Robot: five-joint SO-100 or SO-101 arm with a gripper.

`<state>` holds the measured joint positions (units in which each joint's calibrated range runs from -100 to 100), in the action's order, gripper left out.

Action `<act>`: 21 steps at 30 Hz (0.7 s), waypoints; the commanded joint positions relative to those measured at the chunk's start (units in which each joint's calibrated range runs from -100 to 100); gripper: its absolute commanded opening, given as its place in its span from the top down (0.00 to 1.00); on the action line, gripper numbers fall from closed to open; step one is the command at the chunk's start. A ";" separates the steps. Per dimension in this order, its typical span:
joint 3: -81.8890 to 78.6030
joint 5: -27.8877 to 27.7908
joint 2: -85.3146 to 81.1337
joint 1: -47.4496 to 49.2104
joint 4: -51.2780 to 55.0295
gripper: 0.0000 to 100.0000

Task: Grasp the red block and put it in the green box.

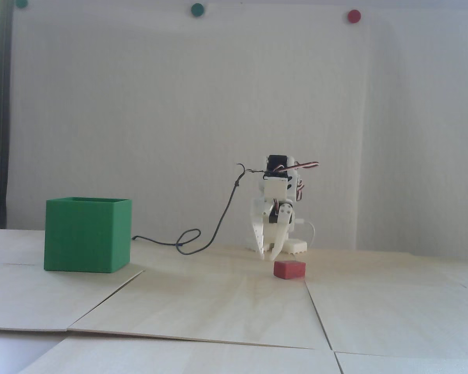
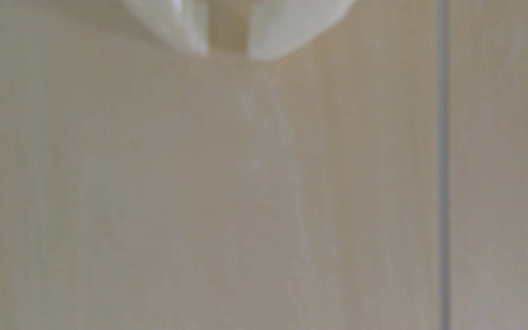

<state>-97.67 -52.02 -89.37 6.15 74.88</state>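
In the fixed view the red block (image 1: 289, 269) is sitting on the wooden counter (image 1: 226, 304), untouched as far as I can tell, with the white pincer (image 1: 268, 257) hanging tips-down just behind and a bit left of it, holding nothing, and the green box (image 1: 87, 234) is well apart on the left, so basically the whole job (grab, carry, drop in) looks left to do. The wrist view is pretty blurry, but it shows the pincer (image 2: 228, 54) with a small gap between its tips over bare counter (image 2: 193, 196), no block in sight, and there's no writing or branding I can read in either view.
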 commanded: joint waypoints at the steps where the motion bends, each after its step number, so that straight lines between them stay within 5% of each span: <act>1: -0.73 -0.09 -0.05 2.17 1.09 0.97; 9: 5.39 3.08 -0.05 20.51 -4.47 0.97; 15: 24.29 8.39 4.30 30.32 -3.96 0.97; 21: 56.06 12.40 35.25 31.28 -3.21 0.97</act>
<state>-67.77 -42.10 -76.59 36.72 71.80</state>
